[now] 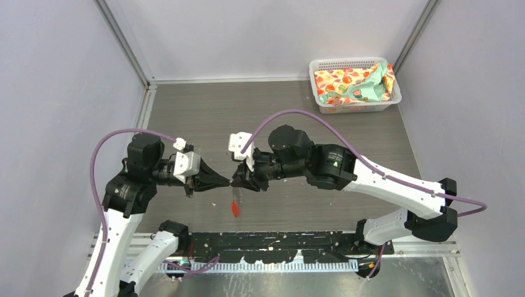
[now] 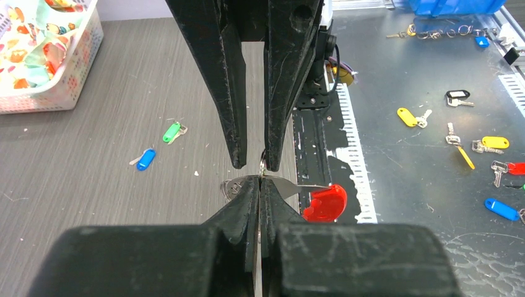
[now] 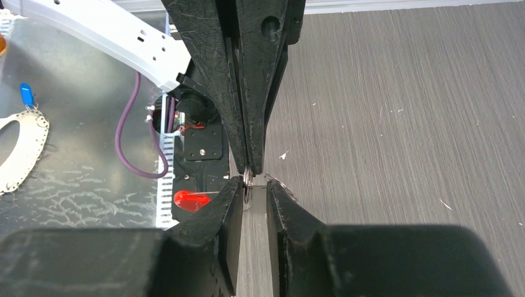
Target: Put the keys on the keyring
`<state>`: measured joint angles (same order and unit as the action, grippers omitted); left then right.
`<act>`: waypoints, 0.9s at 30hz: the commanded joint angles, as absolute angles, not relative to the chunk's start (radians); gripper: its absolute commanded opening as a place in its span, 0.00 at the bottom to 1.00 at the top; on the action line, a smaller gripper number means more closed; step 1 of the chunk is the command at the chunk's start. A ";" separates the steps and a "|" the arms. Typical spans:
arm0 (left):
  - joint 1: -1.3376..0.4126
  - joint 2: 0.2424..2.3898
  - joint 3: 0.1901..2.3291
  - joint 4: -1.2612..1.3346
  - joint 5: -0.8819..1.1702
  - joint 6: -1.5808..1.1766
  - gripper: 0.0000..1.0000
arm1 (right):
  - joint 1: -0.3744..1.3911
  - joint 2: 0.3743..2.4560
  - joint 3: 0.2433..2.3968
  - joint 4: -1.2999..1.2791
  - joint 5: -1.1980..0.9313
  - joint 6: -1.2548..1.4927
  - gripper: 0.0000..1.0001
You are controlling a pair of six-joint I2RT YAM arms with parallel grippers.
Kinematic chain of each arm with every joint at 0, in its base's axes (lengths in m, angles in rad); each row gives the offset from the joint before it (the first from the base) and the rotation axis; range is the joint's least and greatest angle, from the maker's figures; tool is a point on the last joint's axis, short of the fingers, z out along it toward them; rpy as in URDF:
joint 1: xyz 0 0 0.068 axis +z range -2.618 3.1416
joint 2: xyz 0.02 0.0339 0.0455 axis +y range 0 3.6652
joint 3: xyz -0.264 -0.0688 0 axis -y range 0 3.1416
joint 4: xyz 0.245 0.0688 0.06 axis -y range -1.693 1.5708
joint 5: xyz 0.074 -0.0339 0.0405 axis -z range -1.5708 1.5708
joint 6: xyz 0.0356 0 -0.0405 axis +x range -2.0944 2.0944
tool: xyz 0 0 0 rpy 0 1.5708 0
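The keyring hangs in the air between the two grippers, its flat red tag [image 1: 235, 209] dangling below. My left gripper [image 2: 260, 182] is shut on the keyring's silvery metal [image 2: 297, 184], with the red tag [image 2: 325, 203] to the right of the pads. My right gripper [image 3: 254, 185] meets it tip to tip, its fingers a narrow gap apart. A small silvery loop [image 3: 247, 179] rests against its left pad. The blue-headed key [image 2: 145, 159] and the green-headed key [image 2: 171, 132] lie on the wooden table; the right arm hides them in the top view.
A white basket [image 1: 354, 83] with patterned cloth stands at the back right. In the left wrist view several spare tagged keys, such as a yellow one [image 2: 407, 116] and a blue one [image 2: 501, 209], lie on the metal sheet beyond the black rail [image 2: 312, 130].
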<state>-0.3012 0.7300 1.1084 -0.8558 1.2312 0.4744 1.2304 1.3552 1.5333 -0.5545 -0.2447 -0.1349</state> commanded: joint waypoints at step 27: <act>-0.304 0.718 1.123 -0.696 1.320 0.285 0.29 | 1.232 1.184 1.320 -0.181 -0.227 -0.083 0.01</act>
